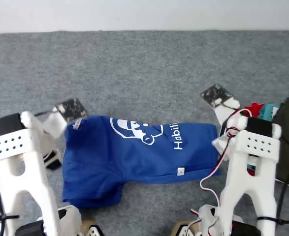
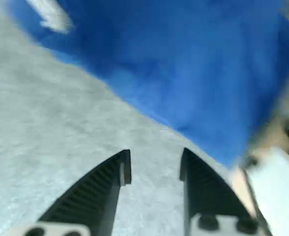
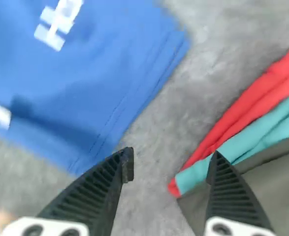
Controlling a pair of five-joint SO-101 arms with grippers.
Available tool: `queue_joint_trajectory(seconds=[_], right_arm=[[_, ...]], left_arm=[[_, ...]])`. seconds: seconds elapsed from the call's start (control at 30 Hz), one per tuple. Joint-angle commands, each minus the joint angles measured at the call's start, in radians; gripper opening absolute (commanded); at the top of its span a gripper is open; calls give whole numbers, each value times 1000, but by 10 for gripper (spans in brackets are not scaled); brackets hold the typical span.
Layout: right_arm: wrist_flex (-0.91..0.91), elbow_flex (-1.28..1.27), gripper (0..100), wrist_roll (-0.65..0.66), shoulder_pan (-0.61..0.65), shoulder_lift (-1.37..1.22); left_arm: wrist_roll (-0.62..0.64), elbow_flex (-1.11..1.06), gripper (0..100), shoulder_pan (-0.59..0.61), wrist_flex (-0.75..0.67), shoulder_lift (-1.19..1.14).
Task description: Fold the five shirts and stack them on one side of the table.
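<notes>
Blue shirt [image 1: 134,157], flat mid-counter, long axis left-right; left pincer [image 2: 155,160] released at its left end, right pincer [image 3: 173,156] released just off its right hem, folded stack [image 3: 242,142] farther right.

We see a bright blue shirt [image 1: 129,157] with white print and a small white tag, and a mottled grey counter [image 1: 149,69]. We also see a red shirt [image 3: 252,103], a teal shirt [image 3: 242,142] and a dark olive-grey shirt [image 3: 272,191]. The left hand [image 2: 155,164] and right hand [image 3: 172,164] are black with ridged inner faces.
</notes>
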State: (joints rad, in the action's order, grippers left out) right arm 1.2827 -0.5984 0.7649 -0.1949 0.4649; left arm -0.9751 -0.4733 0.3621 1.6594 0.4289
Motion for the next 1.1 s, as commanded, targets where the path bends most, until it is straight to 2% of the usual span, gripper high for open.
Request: queue_joint_trajectory(seconds=[0.0,0.1,0.23,0.33,0.7,0.83,0.93,1.07], right_arm=[[-85,3,113,-110,77,22],[-145,5,28,-163,143,-44],[-216,32,20,-210,174,-197],[-228,101,21,-262,174,-318],[-223,370,23,-319,168,-687],[-222,410,23,-316,140,-753],[-222,448,23,-316,96,-785],[-222,496,23,-315,71,-808]], left_arm=[[201,42,57,-68,-176,17],[347,-16,14,-141,-347,15],[497,-119,15,-213,-557,-14],[545,-117,15,-236,-617,-121],[592,186,15,-236,-629,-640],[588,300,14,-212,-540,-787],[586,377,14,-169,-476,-838],[585,414,14,-126,-473,-824]])
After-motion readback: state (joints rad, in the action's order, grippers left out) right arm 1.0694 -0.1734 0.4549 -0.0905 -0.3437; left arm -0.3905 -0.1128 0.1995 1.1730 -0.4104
